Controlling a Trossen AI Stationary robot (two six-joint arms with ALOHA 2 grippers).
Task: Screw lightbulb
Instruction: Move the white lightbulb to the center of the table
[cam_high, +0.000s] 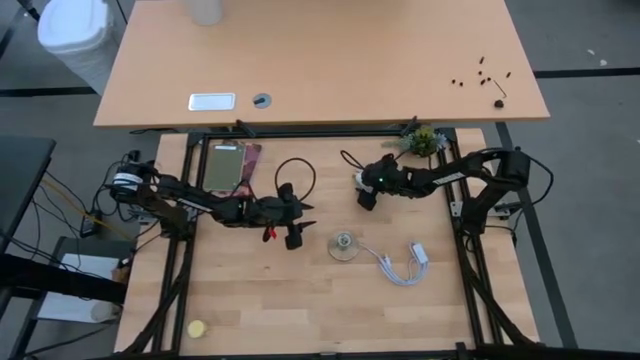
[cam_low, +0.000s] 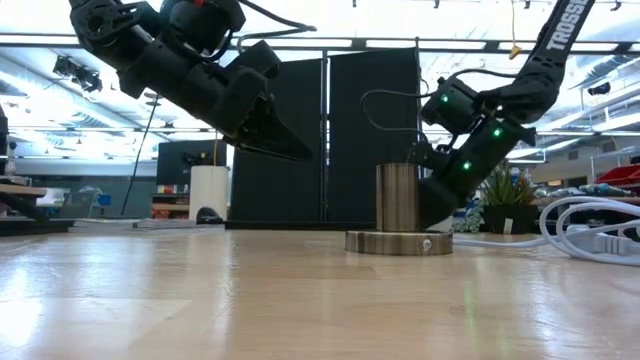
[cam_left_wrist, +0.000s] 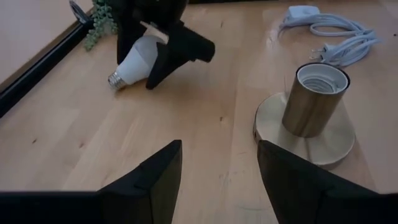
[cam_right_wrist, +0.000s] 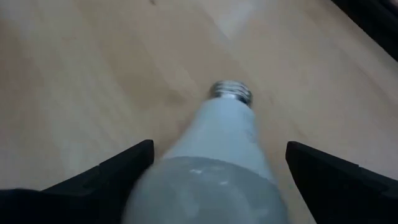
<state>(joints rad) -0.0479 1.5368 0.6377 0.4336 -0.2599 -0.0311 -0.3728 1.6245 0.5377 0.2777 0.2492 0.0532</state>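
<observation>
High view, left to right: yellow round thing (cam_high: 197, 328) sitting near the table's (cam_high: 250, 310) front left corner, well apart from everything else. Phone-like slab (cam_high: 224, 166) lying at the back left of the table. Left arm reaching in from the left edge, left gripper (cam_high: 294, 232) hanging over mid-table, just left of the socket (cam_high: 344, 245). Left wrist view showing its two dark fingers (cam_left_wrist: 149, 183) standing apart with nothing between them, bare wood in the gap; gripper (cam_left_wrist: 219, 180) facing the socket (cam_left_wrist: 314, 99), whose threaded mouth is sitting empty on its round disc base. Low view showing the left gripper (cam_low: 285, 148) tilting down, off the tabletop, not touching the socket (cam_low: 398, 200).

White cable (cam_high: 400, 262) with its plug block lying just right of the socket.

Right arm coming in from the right edge, right gripper (cam_high: 367, 190) sitting behind the socket and slightly right of it. Right wrist view: lightbulb (cam_right_wrist: 217, 155) lying between the wide-spread fingers (cam_right_wrist: 124, 165), screw base pointing away from the wrist; whether the fingers are pressing on it — cannot tell. Left wrist view: lightbulb (cam_left_wrist: 134, 60) lying on its side on the wood, base resting on the tabletop, right gripper's (cam_left_wrist: 168, 53) fingers straddling the glass end. Lightbulb well apart from the socket.

Small green plant (cam_high: 424, 141) sitting at the back right edge of the table.
</observation>
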